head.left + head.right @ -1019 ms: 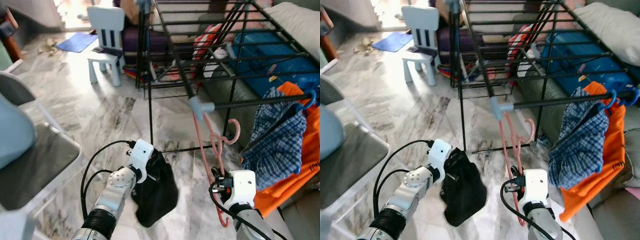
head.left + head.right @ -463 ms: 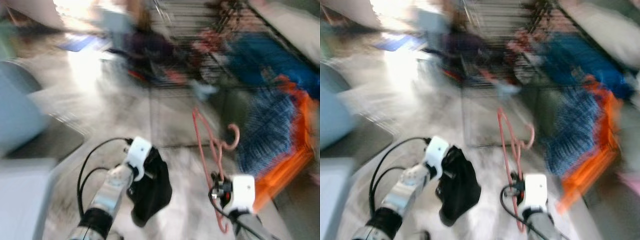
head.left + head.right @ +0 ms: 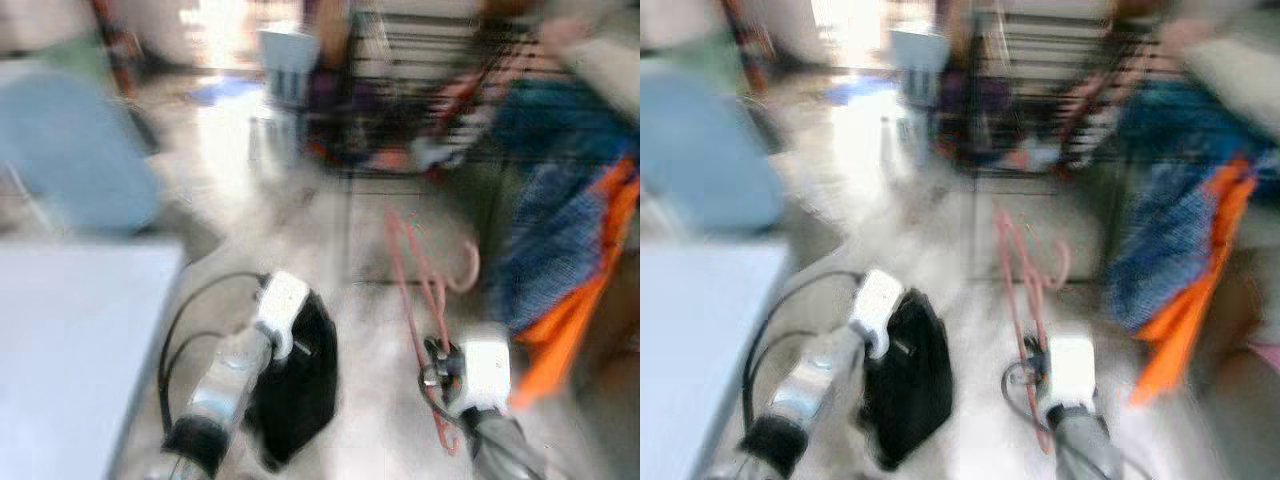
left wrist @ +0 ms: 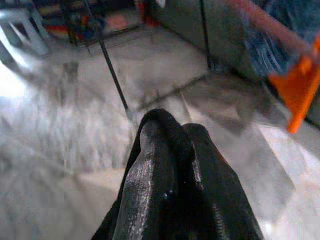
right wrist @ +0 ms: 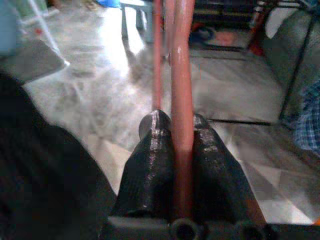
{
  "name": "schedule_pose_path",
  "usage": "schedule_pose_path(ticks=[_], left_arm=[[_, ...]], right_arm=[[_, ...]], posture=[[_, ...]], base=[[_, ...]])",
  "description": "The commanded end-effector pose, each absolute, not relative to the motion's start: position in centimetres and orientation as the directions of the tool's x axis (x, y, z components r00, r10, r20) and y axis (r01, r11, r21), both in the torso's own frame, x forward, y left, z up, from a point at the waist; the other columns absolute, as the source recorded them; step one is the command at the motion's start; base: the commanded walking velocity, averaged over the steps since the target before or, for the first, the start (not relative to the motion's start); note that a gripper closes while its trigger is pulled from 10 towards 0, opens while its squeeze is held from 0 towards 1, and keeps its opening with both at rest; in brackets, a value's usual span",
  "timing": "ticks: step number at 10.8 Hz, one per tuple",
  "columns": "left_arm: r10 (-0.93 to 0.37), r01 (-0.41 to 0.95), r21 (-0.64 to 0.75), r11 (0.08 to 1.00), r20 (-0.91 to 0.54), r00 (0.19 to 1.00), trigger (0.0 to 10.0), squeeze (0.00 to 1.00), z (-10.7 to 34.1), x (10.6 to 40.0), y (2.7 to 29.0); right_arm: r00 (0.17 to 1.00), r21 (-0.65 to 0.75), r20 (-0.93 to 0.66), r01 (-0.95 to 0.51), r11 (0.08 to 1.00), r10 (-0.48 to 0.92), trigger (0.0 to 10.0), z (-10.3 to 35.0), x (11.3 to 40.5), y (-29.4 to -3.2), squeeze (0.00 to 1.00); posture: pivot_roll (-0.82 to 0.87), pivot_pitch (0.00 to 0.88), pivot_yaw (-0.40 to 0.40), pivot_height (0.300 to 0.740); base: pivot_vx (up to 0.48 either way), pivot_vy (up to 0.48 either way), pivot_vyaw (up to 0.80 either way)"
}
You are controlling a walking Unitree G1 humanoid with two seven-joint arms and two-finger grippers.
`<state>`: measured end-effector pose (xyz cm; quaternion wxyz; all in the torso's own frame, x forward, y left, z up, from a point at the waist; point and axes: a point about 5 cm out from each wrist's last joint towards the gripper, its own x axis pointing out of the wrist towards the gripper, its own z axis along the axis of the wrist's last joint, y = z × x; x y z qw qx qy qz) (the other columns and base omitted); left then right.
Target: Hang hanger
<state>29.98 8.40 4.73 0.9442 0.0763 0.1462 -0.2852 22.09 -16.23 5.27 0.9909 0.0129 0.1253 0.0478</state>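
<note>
Blurred by camera motion, the head views take in a marble floor (image 3: 330, 230) with a pale blue chair back (image 3: 70, 150) at ten o'clock and a flat, pale blue-grey surface (image 3: 70, 350) filling the eight o'clock corner. Just right of it, the left tool (image 4: 170, 165) sits low at seven o'clock, its black fingers (image 4: 145, 185) pressed together with black cloth (image 3: 300, 380) draped about them and hanging toward the floor; the cloth is held in their grip. At twelve o'clock a small light-blue child's chair (image 3: 285, 75) stands on the floor, with the black bars of a drying rack (image 3: 420, 90) beside it toward one o'clock. Lower, at five o'clock, the right tool (image 5: 172, 150) is clamped on the pink hanger (image 3: 425, 290), one thick pink bar squeezed between the two fingers. From that grip the hanger rises toward the centre of the scene, its hook (image 3: 465, 275) curling to the right, short of the rack's bars. At three o'clock a blue checked shirt (image 3: 555, 240) and an orange garment (image 3: 580, 300) hang side by side.
</note>
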Motion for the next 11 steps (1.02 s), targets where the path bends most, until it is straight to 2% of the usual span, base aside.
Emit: schedule_pose_path(ticks=[1, 4, 6, 8, 11], left_arm=[[-0.534, 0.572, 0.085, 0.816, -0.269, 0.802, 10.0, 0.0, 6.2, 30.7, 7.7], [-0.562, 0.598, 0.102, 0.795, -0.248, 0.789, 10.0, 0.0, 6.5, 30.7, 7.4], [-0.629, 0.642, -0.003, 0.767, -0.201, 0.751, 10.0, 0.0, 6.8, 30.4, 7.3], [-0.667, 0.674, -0.046, 0.737, -0.209, 0.715, 10.0, 0.0, 6.5, 29.9, 7.0], [-0.679, 0.684, -0.06, 0.727, -0.208, 0.704, 10.0, 0.0, 6.4, 29.7, 6.8]], right_arm=[[0.963, 0.027, -0.257, -0.073, 0.997, 0.078, 10.0, 5.2, 22.0, -16.3, 0.0], [0.959, 0.016, -0.272, -0.074, 0.997, 0.076, 10.0, 5.2, 22.3, -15.8, 0.0], [0.954, 0.009, -0.29, -0.071, 0.997, 0.07, 10.0, 4.9, 22.0, -15.8, 0.0], [0.945, 0.013, -0.321, -0.067, 0.998, 0.067, 10.0, 4.4, 21.5, -15.7, 0.0], [0.942, 0.007, -0.331, -0.056, 0.998, 0.055, 10.0, 4.3, 21.6, -16.2, 0.0]], posture=[[0.05, 0.0, -0.014, 0.74], [0.05, 0.0, -0.003, 0.74], [0.04, 0.0, -0.008, 0.74], [0.04, 0.0, -0.016, 0.74], [0.03, 0.0, -0.019, 0.74]], base=[[-0.277, 0.0, 0.0], [-0.174, 0.0, 0.0], [0.0, 0.0, 0.0], [0.0, 0.0, 0.0], [0.0, 0.0, -0.46]])
